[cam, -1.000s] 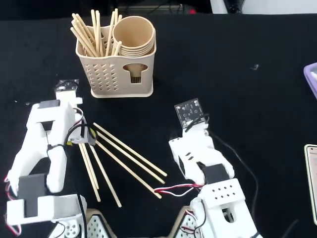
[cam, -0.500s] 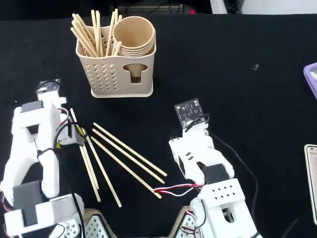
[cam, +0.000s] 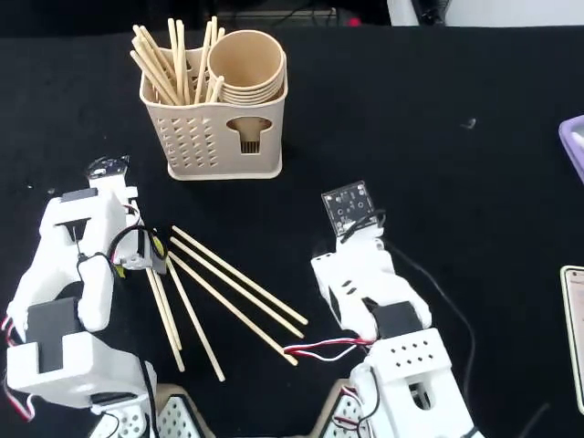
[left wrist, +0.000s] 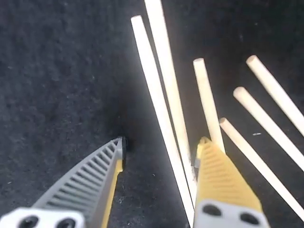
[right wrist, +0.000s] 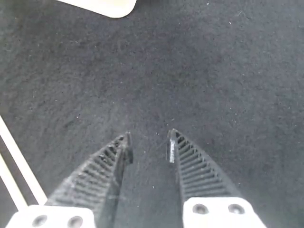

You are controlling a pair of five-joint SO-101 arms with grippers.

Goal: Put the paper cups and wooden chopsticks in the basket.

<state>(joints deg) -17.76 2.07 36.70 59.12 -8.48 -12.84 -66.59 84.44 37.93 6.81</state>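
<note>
On the black table, the left jaws are held spread low over the loose chopsticks, two of which are straddled but not pinched. The left arm was swung outward and brought back within the last second. The right jaws are kept slightly parted over bare cloth, unmoved. The paper cups are already nested in the basket, so a fresh grasp on the loose sticks is judged to be under way.
</note>
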